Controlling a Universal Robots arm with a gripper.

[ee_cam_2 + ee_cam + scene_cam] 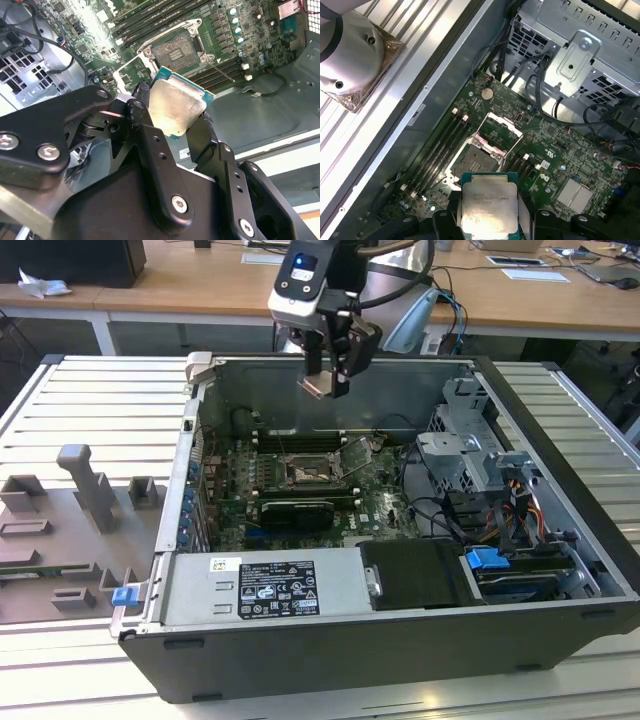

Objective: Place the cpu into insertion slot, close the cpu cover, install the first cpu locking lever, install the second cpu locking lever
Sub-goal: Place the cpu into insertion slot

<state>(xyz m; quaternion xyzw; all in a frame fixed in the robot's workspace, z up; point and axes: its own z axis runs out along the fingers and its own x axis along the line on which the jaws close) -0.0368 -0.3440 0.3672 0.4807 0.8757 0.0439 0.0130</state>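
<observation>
My gripper (325, 378) is shut on the cpu (317, 386), a pale silver square chip on a green backing, and holds it tilted in the air above the open computer case. In both wrist views the chip sits between the black fingers (143, 96), seen as cpu (175, 107) and cpu (487, 202). Below it on the green board lies the insertion slot (307, 472) (177, 50) (475, 162), uncovered, with a dark centre and metal rim. The cpu cover (355, 454) (129, 75) (500, 131) stands swung open beside the slot.
Long black memory slots (300, 438) flank the socket. A metal drive cage (470, 455) with cables (520, 510) fills the case on the exterior view's right, and a power supply (265, 590) sits at the front. A grey fixture (85, 510) lies on the table outside the case.
</observation>
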